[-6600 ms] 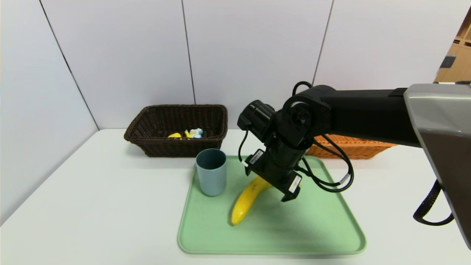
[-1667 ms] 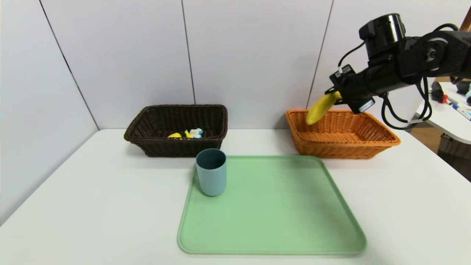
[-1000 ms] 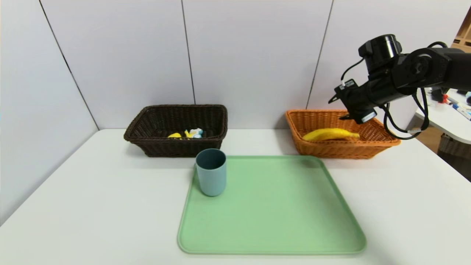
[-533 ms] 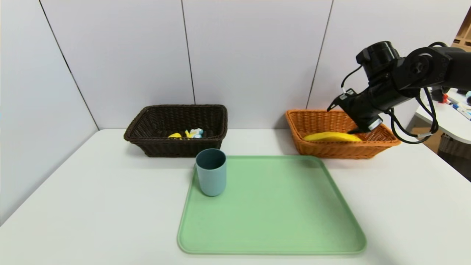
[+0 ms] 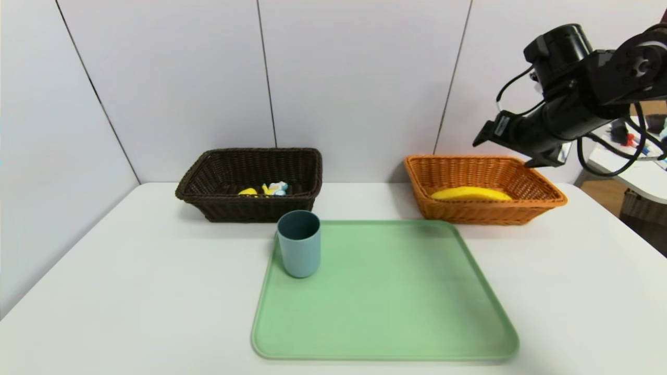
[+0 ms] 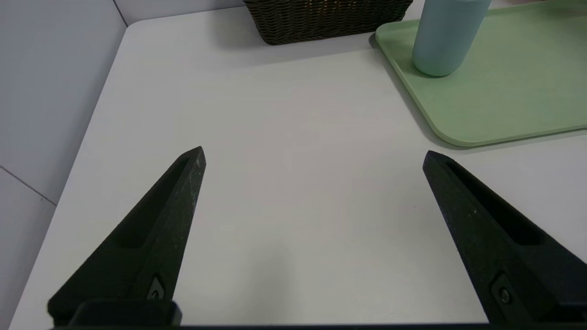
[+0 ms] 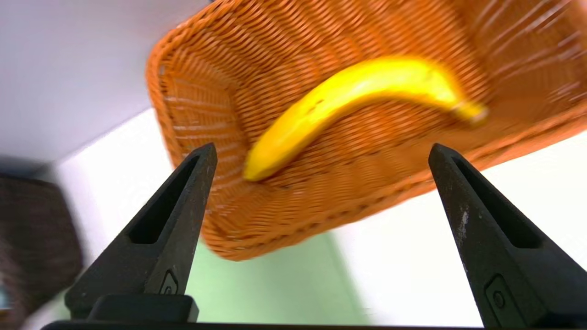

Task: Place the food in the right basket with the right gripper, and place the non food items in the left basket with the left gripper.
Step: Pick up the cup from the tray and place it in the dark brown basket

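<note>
Lab-like test booth: bare white table (image 5: pixel 130 291), plain grey wall panels (image 5: pixel 354 78).

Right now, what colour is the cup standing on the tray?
Pale blue-grey cup, darker inside; the tray is light green. Clearest in the head view.

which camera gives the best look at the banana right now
The right wrist view: the banana shows along its full curve, lying in the orange basket beyond the open right gripper. The head view shows only its top above the basket's near wall. The left wrist view misses it.
</note>
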Available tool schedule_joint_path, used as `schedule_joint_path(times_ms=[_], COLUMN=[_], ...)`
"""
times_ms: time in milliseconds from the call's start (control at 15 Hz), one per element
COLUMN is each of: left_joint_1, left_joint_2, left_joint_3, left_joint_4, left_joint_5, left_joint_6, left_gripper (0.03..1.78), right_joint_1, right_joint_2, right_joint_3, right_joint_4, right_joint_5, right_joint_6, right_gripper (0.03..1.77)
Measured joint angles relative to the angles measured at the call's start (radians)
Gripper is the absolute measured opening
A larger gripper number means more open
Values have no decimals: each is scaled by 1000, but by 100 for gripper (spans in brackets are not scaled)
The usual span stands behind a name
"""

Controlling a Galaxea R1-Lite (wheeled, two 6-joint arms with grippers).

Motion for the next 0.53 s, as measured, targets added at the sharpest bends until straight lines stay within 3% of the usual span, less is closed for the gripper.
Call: schedule_joint_path(times_ms=[133, 267, 533], left_joint_1=[0, 0, 0], left_joint_2=[26, 65, 166], left_joint_3=[-24, -52, -101], left_joint_4=[5, 5, -9], left_joint_5=[-1, -2, -17], left_joint_6=[10, 13, 12], left_gripper=[169, 169, 169], right_joint_1=[8, 35, 113], right_joint_2=[-59, -124, -275], right_joint_3=[26, 44, 118], right_joint_4=[-5, -10, -11], right_joint_5=[-63, -91, -103], right_joint_6=[-162, -258, -281], right_gripper=[162, 164, 167])
